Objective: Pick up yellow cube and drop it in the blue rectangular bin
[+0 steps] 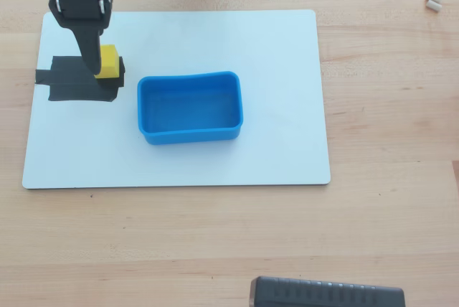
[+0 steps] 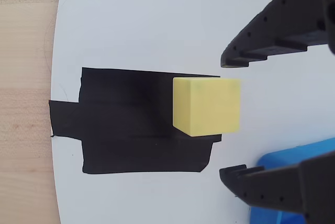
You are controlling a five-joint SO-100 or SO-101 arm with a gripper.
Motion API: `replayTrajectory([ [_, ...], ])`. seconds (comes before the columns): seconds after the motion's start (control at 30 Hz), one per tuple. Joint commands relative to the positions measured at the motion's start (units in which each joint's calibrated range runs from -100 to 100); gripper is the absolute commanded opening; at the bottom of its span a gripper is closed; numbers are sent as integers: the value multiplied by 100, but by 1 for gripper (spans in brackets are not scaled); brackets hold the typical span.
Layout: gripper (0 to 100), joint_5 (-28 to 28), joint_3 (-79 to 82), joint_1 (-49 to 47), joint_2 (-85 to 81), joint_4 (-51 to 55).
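The yellow cube [image 1: 110, 62] sits on the right end of a black tape patch [image 1: 72, 81] on the left side of a white board [image 1: 272, 70]. My gripper [image 1: 95, 59] hangs over it from the upper left. In the wrist view the gripper [image 2: 224, 116] is open, with one finger above and one below the cube [image 2: 207, 104], both clear of its faces. The cube lies between the fingertips, on the tape [image 2: 120, 124]. The blue rectangular bin [image 1: 192, 135] stands empty on the board to the right of the cube. A corner of it shows in the wrist view [image 2: 293, 157].
The board lies on a wooden table. A dark ridged object [image 1: 326, 294] sits at the bottom edge of the overhead view. Small white bits [image 1: 432, 0] lie at the top right.
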Motion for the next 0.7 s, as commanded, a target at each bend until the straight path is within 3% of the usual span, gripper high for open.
replayTrajectory([
  [0.0,35,39,4,106,217,-26],
  [0.27,34,29,4,166,802,-282],
  [0.5,17,20,-33,149,1034,-414],
  [0.67,13,10,-51,140,848,-307],
])
